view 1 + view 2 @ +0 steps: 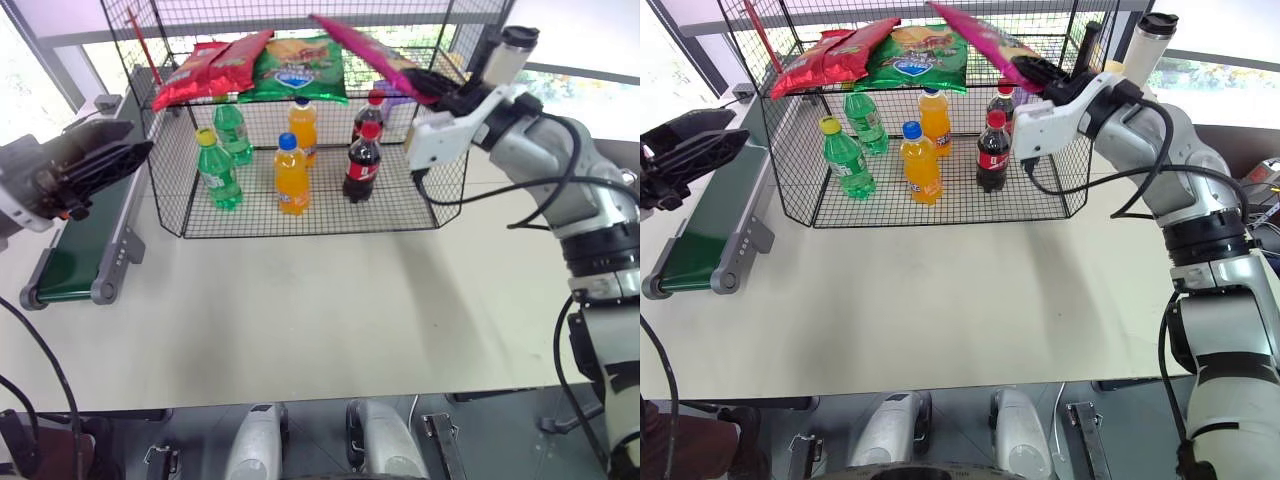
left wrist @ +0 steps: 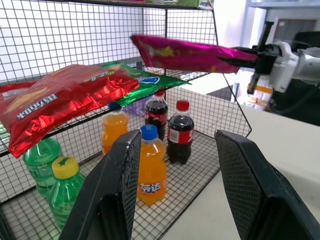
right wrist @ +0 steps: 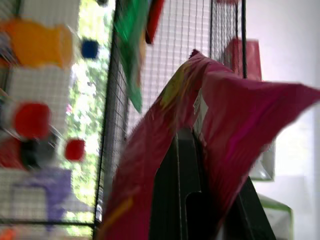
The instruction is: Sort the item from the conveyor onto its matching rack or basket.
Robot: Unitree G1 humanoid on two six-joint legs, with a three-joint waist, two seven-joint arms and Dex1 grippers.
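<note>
Magenta chip bag (image 1: 362,47) lies flat in the air at upper-shelf level of the black wire cage (image 1: 440,205), over its right end, clamped at one edge by the right gripper (image 1: 428,84), jaws pinched shut on it. Red chip bag (image 1: 205,68) and green chip bag (image 1: 297,68) lie on the shelf; soda bottles stand on the mesh floor. Left gripper (image 1: 108,160) hovers above the conveyor (image 1: 85,255), jaws parted, empty.
</note>
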